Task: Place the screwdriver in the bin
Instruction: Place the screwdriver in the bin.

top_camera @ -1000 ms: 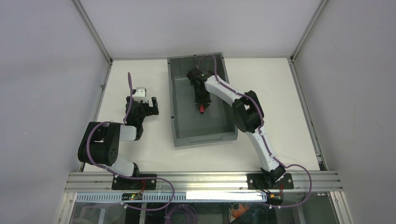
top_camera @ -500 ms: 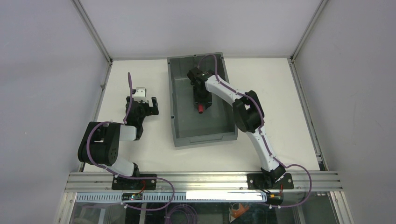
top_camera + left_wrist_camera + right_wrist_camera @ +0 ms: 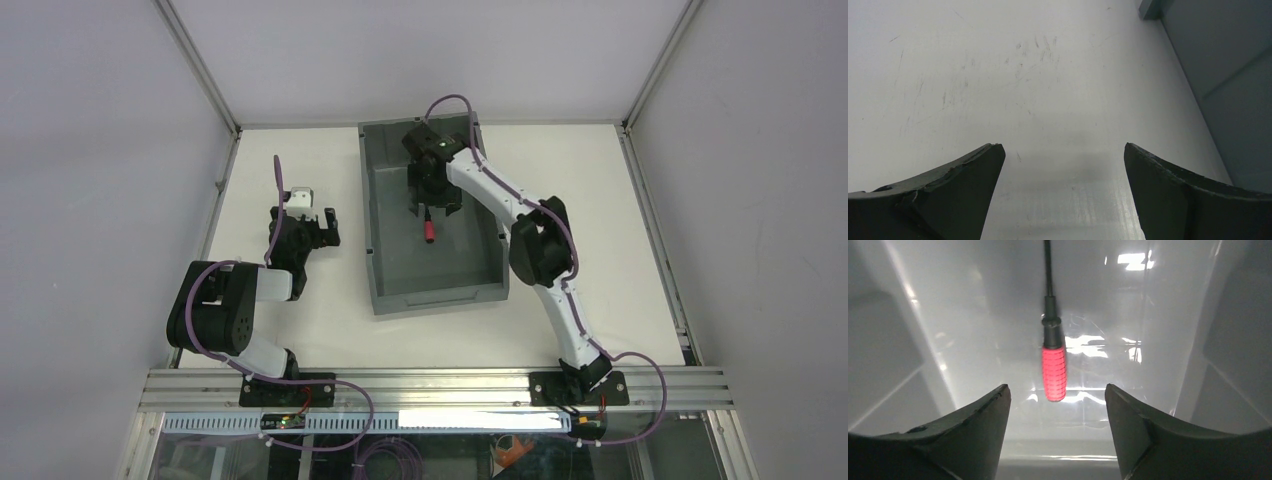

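Screwdriver (image 3: 1053, 360) lies loose on the bin (image 3: 893, 350) floor just ahead of the right gripper (image 3: 1057, 387), now spread wide, empty, drawn back.

White shells, black joint housings on left arm (image 3: 215, 318) and right arm (image 3: 490, 190). Purple cable (image 3: 450, 98) looped behind left pincer (image 3: 1063, 146) and right pincer (image 3: 1057, 386). Fingers (image 3: 948, 195) matte black, curved.

Ahead of the right gripper (image 3: 1056, 388), whose fingers (image 3: 968, 435) are matt black, the screwdriver (image 3: 1054, 371) has a bright red handle with a fine ribbed grid pattern, and a black collar and shaft. The bin (image 3: 371, 245) around it is dark grey, its floor washed pale by white glare. The left gripper (image 3: 1063, 146) is black too. Below it the table (image 3: 973, 75) is white, flecked with faint grey scratches.
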Robot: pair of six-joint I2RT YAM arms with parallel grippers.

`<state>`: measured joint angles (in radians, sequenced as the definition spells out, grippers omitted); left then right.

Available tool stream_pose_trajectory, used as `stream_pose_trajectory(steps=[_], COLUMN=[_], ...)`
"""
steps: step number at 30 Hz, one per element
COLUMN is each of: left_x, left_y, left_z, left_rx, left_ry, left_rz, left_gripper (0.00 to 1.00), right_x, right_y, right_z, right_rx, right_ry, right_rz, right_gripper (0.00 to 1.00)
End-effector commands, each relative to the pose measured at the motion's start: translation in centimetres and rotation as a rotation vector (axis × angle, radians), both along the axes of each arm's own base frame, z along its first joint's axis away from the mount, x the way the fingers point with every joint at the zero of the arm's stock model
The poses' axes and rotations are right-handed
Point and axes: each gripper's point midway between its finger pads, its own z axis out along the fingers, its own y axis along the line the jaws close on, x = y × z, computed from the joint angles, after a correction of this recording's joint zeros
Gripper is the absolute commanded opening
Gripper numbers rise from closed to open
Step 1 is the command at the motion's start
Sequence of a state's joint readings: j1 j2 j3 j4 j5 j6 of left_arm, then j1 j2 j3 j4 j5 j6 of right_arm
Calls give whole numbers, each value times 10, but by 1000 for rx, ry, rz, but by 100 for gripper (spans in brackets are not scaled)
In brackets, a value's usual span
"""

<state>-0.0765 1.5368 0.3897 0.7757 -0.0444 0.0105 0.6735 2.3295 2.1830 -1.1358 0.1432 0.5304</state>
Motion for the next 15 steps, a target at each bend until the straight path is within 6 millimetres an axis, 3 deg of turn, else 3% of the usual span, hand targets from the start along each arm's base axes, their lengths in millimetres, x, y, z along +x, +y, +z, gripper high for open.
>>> stream_pose_trajectory(steps=[1, 8, 15], left_x=[3, 3, 3], left_y=[1, 1, 1], left_z=[16, 16, 16], left_rx=[-16, -15, -16], left_ry=[-53, -53, -52], left_rz=[-2, -2, -2], left_gripper=[99, 99, 99], right_x=[13, 18, 25], right_y=[3, -4, -34], right_z=[94, 144, 196], right_rx=[106, 159, 183], right_ry=[-181, -276, -392], right_rz=[24, 43, 19], right_gripper=[75, 99, 99])
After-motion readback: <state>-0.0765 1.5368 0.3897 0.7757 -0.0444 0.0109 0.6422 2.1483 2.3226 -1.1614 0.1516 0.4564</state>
